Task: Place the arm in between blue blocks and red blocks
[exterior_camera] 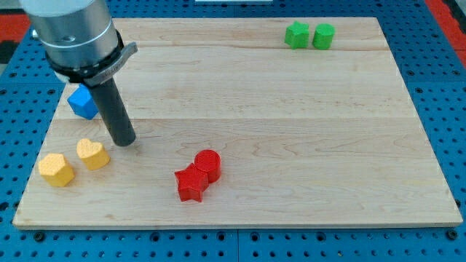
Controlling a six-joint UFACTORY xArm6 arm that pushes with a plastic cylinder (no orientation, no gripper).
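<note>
A blue cube [83,103] lies near the board's left edge, partly hidden behind my rod. A red cylinder [208,164] and a red star-shaped block [191,183] touch each other at the lower middle. My tip [124,140] rests on the board just right of and below the blue cube, well left of the red blocks.
A yellow heart-shaped block [92,153] lies just below-left of my tip, and a yellow hexagonal block [56,169] lies further left. Two green blocks [297,34] [323,36] sit at the top right. The wooden board [291,131] lies on a blue pegboard.
</note>
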